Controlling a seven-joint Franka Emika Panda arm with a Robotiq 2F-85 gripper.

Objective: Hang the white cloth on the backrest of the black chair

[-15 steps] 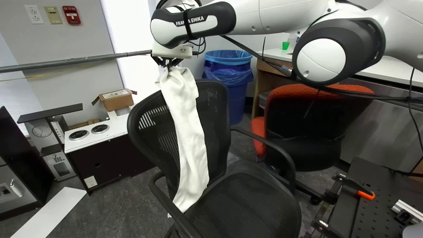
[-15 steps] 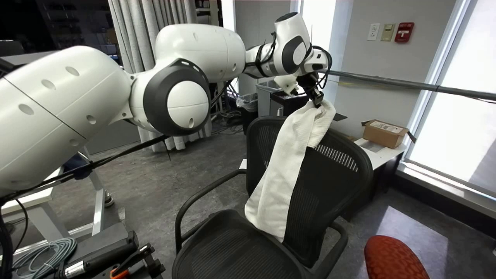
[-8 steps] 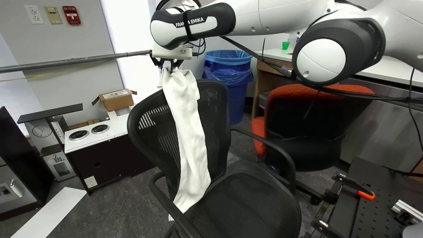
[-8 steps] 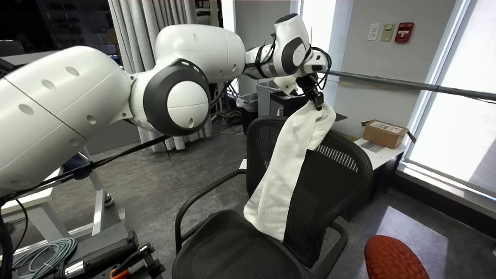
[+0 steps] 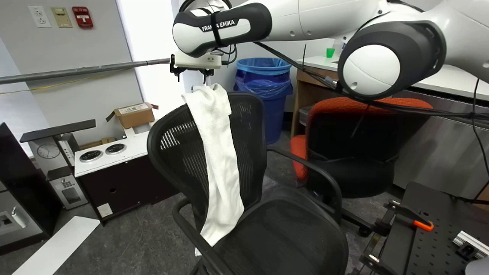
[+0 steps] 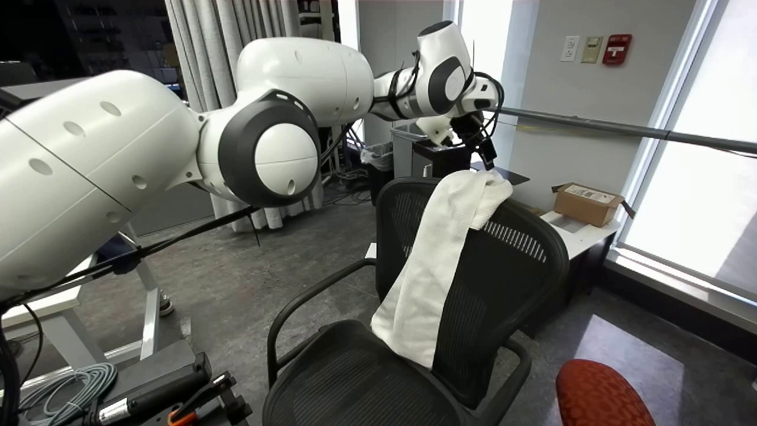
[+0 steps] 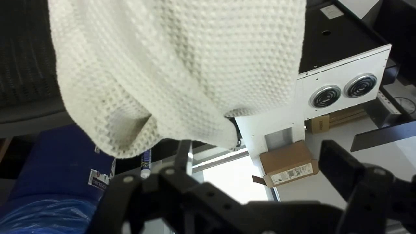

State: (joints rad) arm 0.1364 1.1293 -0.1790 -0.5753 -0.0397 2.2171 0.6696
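Observation:
The white cloth (image 5: 219, 164) lies over the top edge of the black chair's backrest (image 5: 250, 130), a long length of it running down the front to the seat. In an exterior view, the cloth (image 6: 437, 254) shows a bunched fold at the top of the backrest (image 6: 508, 278). How far it reaches behind is hidden. Just above that fold, my gripper (image 5: 192, 79) has its fingers spread wide. In the wrist view, nothing sits between the fingertips of the gripper (image 7: 256, 145), and the cloth (image 7: 195, 65) hangs loose beside one finger.
An orange chair (image 5: 370, 102) and a blue bin (image 5: 263, 84) stand near the black chair. A grey pole (image 5: 95, 70) runs level with the gripper. A white stovetop unit (image 5: 126, 149) with a cardboard box (image 5: 134, 115) is behind. Cables (image 5: 382, 104) hang under the arm.
The fingers have spread from shut on the cloth to wide apart, letting it go. The cloth's bunched top has sunk onto the backrest. The arm has barely moved.

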